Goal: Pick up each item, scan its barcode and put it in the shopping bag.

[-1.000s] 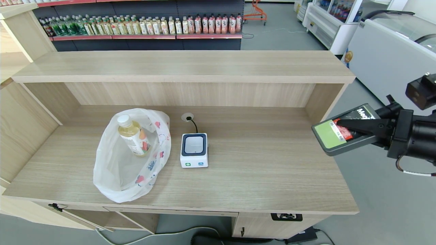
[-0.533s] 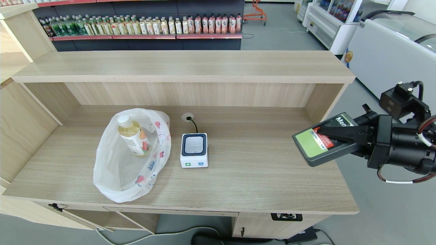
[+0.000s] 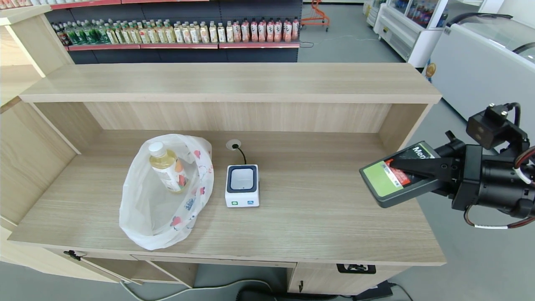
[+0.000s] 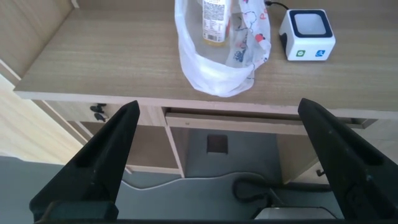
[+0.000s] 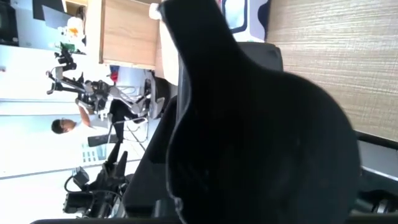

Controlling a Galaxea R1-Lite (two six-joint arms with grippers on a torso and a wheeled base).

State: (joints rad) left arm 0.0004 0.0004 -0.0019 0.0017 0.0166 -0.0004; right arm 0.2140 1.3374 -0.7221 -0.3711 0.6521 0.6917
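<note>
**Box gripped in right hand, scan not yet done**

Left hand (image 4: pixel 219 109) hung nearest, in front of the light wood worktop (image 3: pixel 326 209) edge, fingers spread wide and holding nothing.

Right hand (image 3: pixel 401 175) was clenched on one end of a flat dark box (image 3: pixel 382 184) with a green-and-red label. It held the box in the air at the worktop's right end, label face up, well apart from everything else.

Next job, as I judged it, was to carry the box left over the white square barcode scanner (image 3: pixel 242 185) with a dark-framed window and turn the barcode face down to that window. Which face bore the barcode couldn't be told. The box was pinched at one end only, so it could pivot, and a firm grip and slow tilt made sense.

A white see-through plastic shopping bag (image 3: pixel 154 217) with red prints lay just beside the scanner on its left, mouth open. A clear bottle (image 3: pixel 168 167) of yellow drink with a white cap leaned inside it, so the box should go in beside that.

A black cable (image 3: pixel 241 155) ran from behind the scanner to a round hole (image 3: pixel 233 144). A raised back ledge (image 3: pixel 230 81) limited the reach. Far off were a shelf of bottles (image 3: pixel 188 31) and white freezers (image 3: pixel 480 54).
</note>
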